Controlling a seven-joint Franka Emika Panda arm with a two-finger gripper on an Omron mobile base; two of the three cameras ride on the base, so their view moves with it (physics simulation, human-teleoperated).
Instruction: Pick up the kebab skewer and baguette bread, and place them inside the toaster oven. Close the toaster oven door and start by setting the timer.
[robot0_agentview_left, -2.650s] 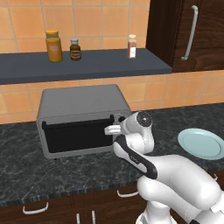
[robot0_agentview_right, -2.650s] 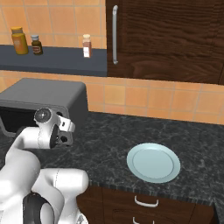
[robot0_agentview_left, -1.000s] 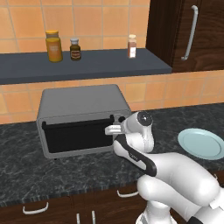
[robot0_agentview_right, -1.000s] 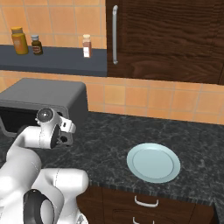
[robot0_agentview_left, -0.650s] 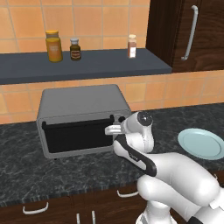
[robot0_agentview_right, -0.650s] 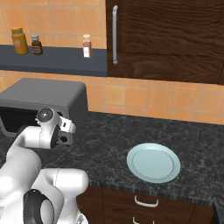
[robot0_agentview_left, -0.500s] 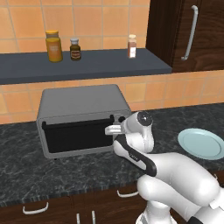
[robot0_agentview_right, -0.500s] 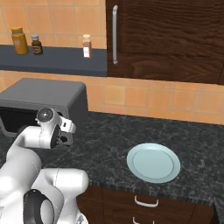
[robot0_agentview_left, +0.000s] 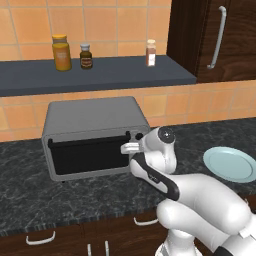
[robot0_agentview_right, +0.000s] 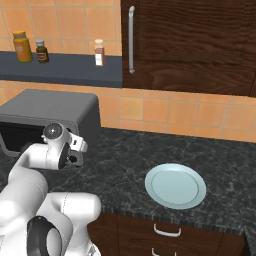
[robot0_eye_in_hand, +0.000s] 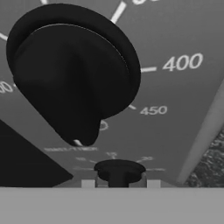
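Note:
The grey toaster oven (robot0_agentview_left: 95, 112) stands on the dark counter, and the right base view shows its top (robot0_agentview_right: 50, 107). Its door (robot0_agentview_left: 87, 156) is closed, dark glass under the black bar handle (robot0_agentview_left: 85, 141). My gripper (robot0_agentview_left: 131, 148) is pressed against the knob column at the oven's right front. In the hand view a big black knob (robot0_eye_in_hand: 72, 83) is very close, with dial marks 400 and 450 around it and a smaller knob (robot0_eye_in_hand: 119, 169) beneath. How the fingers stand is not visible. The kebab skewer and baguette bread are hidden from view.
A pale blue plate (robot0_agentview_left: 230, 163) (robot0_agentview_right: 175, 185) lies on the counter right of the arm. The shelf above the oven holds an orange jar (robot0_agentview_left: 62, 52), a dark bottle (robot0_agentview_left: 86, 55) and a shaker (robot0_agentview_left: 151, 52). A dark cabinet (robot0_agentview_right: 190, 40) rises at the right.

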